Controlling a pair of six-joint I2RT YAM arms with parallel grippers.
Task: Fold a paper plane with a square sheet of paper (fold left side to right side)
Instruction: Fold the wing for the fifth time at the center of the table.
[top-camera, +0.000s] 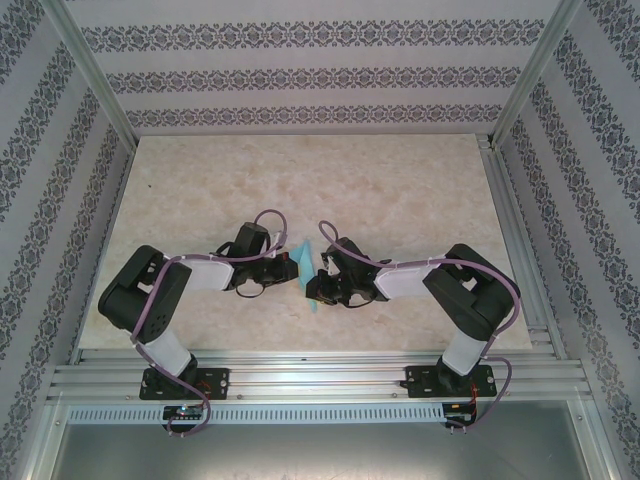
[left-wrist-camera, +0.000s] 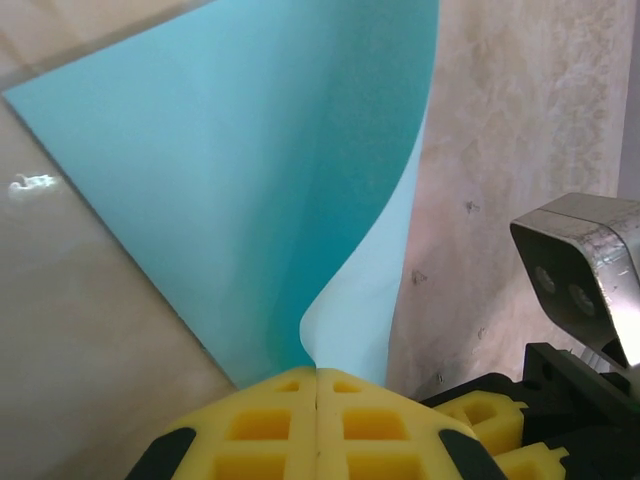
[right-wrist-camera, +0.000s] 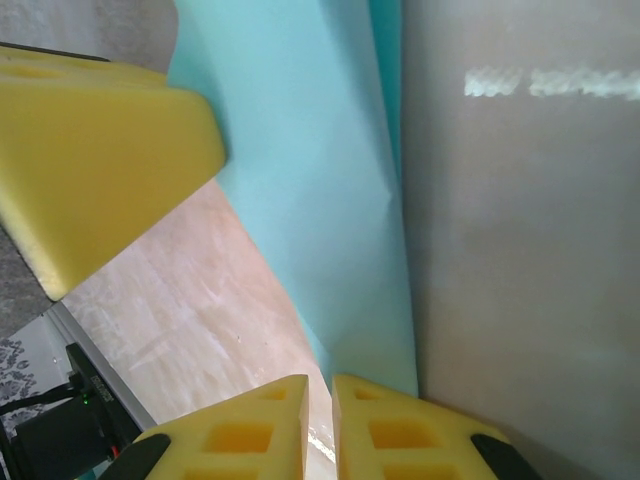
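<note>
On the pale marbled surface (top-camera: 400, 190), the square sheet of paper (top-camera: 299, 264) is glimpsed from above between both arms, while the wrist views show it pinched upright by the closed left end effector (left-wrist-camera: 317, 378) and met by the nearly closed right end effector (right-wrist-camera: 320, 415), whose grip cannot be told.

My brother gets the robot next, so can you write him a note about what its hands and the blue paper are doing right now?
Left gripper: shut on the paper, which curls up off the table.
Right gripper: fingers almost together with a slim gap. The paper runs beside them, and I can't tell if it is held.
Paper: mid-table, between the two grippers.
Done: part of the sheet is lifted. No flat crease shows yet.
Left: probably carry the lifted side across, press the crease flat, then do the other plane folds.
</note>
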